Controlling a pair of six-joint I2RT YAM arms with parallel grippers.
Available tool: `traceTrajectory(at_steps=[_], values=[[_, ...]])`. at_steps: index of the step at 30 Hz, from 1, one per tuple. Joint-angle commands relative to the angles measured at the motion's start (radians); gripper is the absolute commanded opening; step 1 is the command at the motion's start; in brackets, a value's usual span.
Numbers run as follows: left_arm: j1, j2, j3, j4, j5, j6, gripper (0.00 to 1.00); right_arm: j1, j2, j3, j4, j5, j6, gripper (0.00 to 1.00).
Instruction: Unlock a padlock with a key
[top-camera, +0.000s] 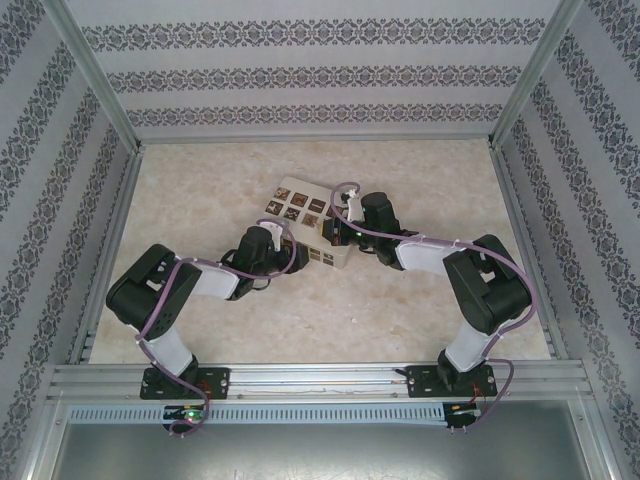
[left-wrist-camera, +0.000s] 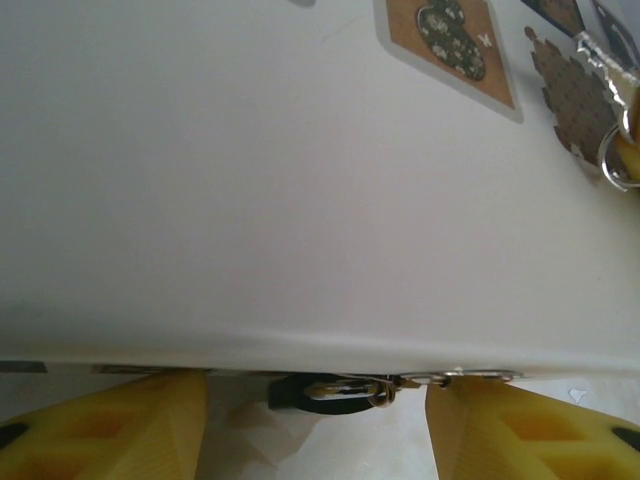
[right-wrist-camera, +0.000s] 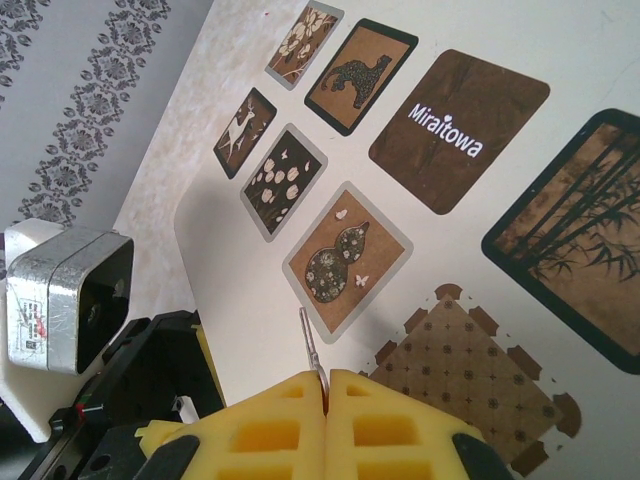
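My right gripper (right-wrist-camera: 325, 385) is shut on the key (right-wrist-camera: 309, 340), whose thin metal blade sticks up from between the yellow pads, above the cream box (right-wrist-camera: 250, 300). In the top view the right gripper (top-camera: 340, 222) hovers over the box's near right corner (top-camera: 335, 258). My left gripper (left-wrist-camera: 315, 398) is open at the box's near edge, its yellow fingers (left-wrist-camera: 130, 425) wide apart. Between them, half under the box's rim, lies the padlock (left-wrist-camera: 300, 392). It is a small body, dark in shadow, with a silvery shackle, and neither finger touches it.
The cream box (top-camera: 300, 205) with dark patterned squares lies mid-table, tilted, between both grippers. In the left wrist view a metal ring (left-wrist-camera: 612, 165) hangs by the right gripper's finger at the upper right. Patterned walls and metal rails enclose the marble table (top-camera: 200, 190).
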Motion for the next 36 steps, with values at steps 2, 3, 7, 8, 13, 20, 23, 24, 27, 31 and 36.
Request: traceTrajectory(at_steps=[2,3,7,8,13,20,23,24,27,31,36], values=[[-0.008,0.034,0.028,0.013,0.005,0.073,0.54,0.014,0.013,-0.04,-0.136,0.014,-0.005,0.0],[-0.008,0.038,0.031,0.012,0.012,0.075,0.53,0.014,0.014,-0.04,-0.136,0.014,-0.005,0.0],[-0.014,0.051,0.043,0.021,0.022,0.07,0.5,0.014,0.012,-0.042,-0.139,0.017,-0.008,0.0],[-0.017,0.054,0.045,0.023,0.02,0.069,0.49,0.014,0.011,-0.043,-0.139,0.017,-0.009,0.0],[-0.033,0.063,0.057,0.018,0.006,0.063,0.48,0.011,0.012,-0.041,-0.14,0.016,-0.012,0.0],[-0.05,0.068,0.082,-0.012,-0.039,0.056,0.46,0.009,0.014,-0.037,-0.141,0.014,-0.014,0.0],[-0.053,0.075,0.094,-0.017,-0.051,0.048,0.44,0.008,0.014,-0.035,-0.141,0.011,-0.015,0.0],[-0.055,0.078,0.099,-0.022,-0.054,0.046,0.43,0.008,0.014,-0.035,-0.141,0.009,-0.015,0.0],[-0.06,0.085,0.112,-0.022,-0.061,0.039,0.42,0.006,0.013,-0.033,-0.142,0.006,-0.017,0.0],[-0.062,0.089,0.124,-0.012,-0.067,0.025,0.42,0.005,0.01,-0.035,-0.143,0.003,-0.019,0.0],[-0.064,0.084,0.127,0.009,-0.058,0.007,0.4,0.002,0.006,-0.036,-0.143,0.003,-0.02,0.0]])
